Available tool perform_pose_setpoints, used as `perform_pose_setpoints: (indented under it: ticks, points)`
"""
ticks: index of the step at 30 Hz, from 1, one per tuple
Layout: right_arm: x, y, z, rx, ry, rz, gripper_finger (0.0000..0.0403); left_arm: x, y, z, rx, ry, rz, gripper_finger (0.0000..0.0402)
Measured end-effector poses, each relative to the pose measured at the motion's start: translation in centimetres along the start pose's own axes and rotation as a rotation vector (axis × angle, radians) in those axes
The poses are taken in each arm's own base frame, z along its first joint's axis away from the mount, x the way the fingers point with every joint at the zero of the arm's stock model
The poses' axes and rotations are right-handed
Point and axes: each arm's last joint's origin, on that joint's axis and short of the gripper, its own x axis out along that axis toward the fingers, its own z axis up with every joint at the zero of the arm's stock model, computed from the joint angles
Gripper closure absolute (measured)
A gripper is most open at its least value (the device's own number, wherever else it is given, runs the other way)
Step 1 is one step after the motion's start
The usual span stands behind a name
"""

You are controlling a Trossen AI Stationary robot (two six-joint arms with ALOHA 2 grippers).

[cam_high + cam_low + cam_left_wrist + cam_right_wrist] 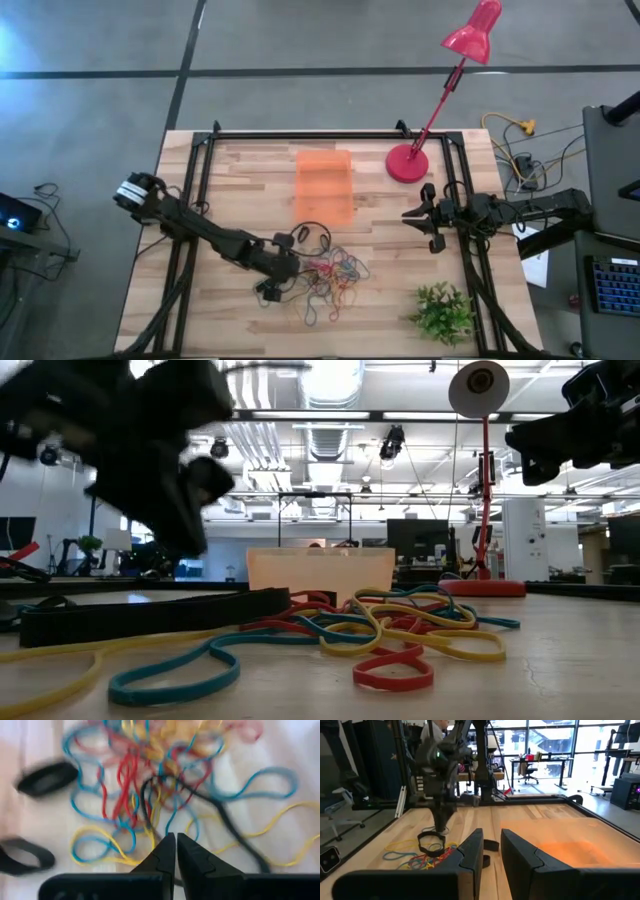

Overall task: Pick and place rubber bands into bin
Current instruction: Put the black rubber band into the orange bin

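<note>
- One small translucent orange plastic bin (pixel 324 186) stands near the middle of the table's far edge, with one red desk lamp (pixel 408 163) beside it.
- Many thin coloured rubber bands (pixel 330 278) lie in one tangle near the front edge; too many to count.
- The left gripper (pixel 176 851) is at this tangle, fingers pressed together at its edge; whether they pinch a band I cannot tell.
- The right gripper (pixel 424 216) waits near the right edge, fingers a little apart, empty.

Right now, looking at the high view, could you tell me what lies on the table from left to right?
Left gripper → rubber bands → lamp base → plant. The bin sits farther back, above the bands, so I leave it out of the order.
</note>
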Motion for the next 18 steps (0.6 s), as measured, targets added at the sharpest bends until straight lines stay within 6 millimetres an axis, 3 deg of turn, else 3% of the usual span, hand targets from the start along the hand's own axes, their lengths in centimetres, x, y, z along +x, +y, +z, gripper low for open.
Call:
perform_pose_setpoints:
  ticks: [5,8,18]
  points:
    - [0.0,0.0,0.0,0.000,0.004,0.000,0.0344,-2.3,0.1,1.1,0.018,-0.088,-0.005,0.0401]
    - [0.1,0.0,-0.1,-0.001,0.013,-0.001,0.0344,-2.5,0.2,0.8,0.043,-0.084,-0.003,0.0401]
    - [0.3,0.0,-0.4,0.016,0.047,-0.004,0.0344,1.6,-0.2,-0.7,0.065,0.030,0.016,0.0394]
